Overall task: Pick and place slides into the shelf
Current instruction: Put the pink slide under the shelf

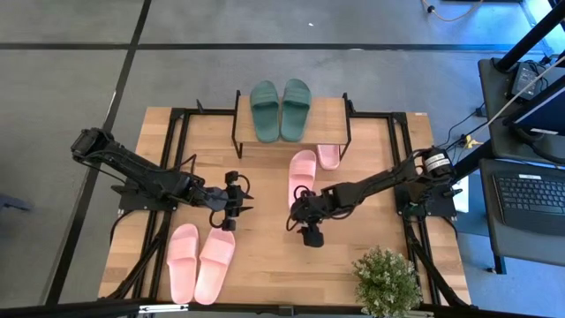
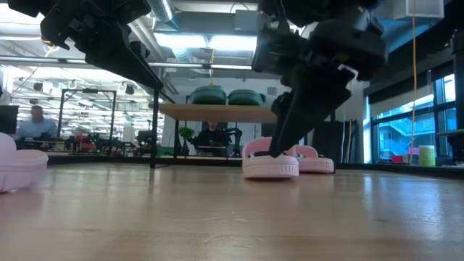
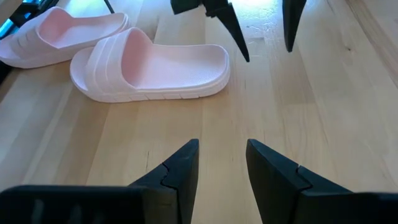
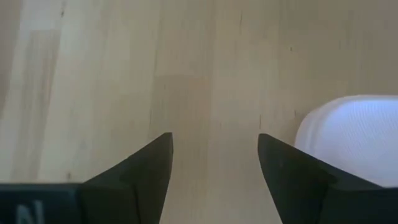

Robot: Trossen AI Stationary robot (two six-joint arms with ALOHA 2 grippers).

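While the pink pair (image 1: 200, 261) is lying at the front left, the left gripper (image 1: 245, 199) is hovering released above bare wood. Right of it, the right gripper (image 1: 290, 215), also spread and holding nothing, is hanging beside a pink slide (image 1: 302, 174); next it probably needs to close on that slide's edge. The green pair (image 1: 281, 109) is already sitting on the shelf (image 1: 328, 119).

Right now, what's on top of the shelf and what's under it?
On the shelf sits the dark green pair. Under its front edge one pink slide pokes out; its toe end is covered by the plank.
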